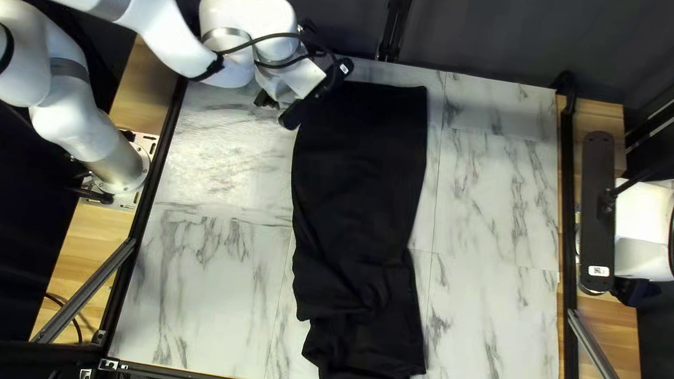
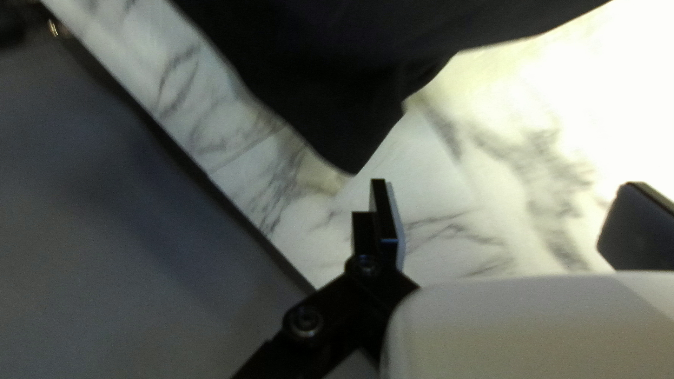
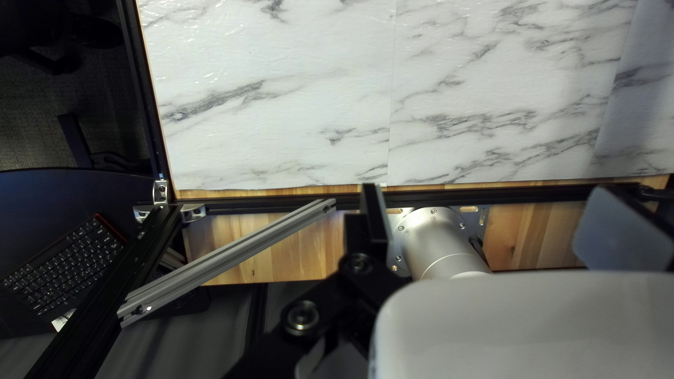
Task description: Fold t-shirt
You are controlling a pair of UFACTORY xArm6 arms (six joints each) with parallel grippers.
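Note:
The black t-shirt (image 1: 362, 175) lies as a long narrow strip down the middle of the table, smooth at the far end and rumpled at the near end. My left gripper (image 1: 268, 99) hovers beside its far left corner. In the left wrist view a pointed corner of the t-shirt (image 2: 337, 105) lies ahead of my left gripper (image 2: 507, 221), whose fingers are wide apart with no cloth between them. Over the table's right edge hangs my right gripper (image 1: 599, 213), its fingers hidden in the top left view. The right wrist view shows this right gripper (image 3: 495, 217) open and holding nothing.
Marbled tabletop (image 1: 204, 286) shows on both sides of the cloth. A black rail (image 3: 267, 203) runs along the table's right edge, with a diagonal metal brace (image 3: 232, 256) and an arm base (image 3: 439, 242) beside it. A keyboard (image 3: 63, 267) is off the table.

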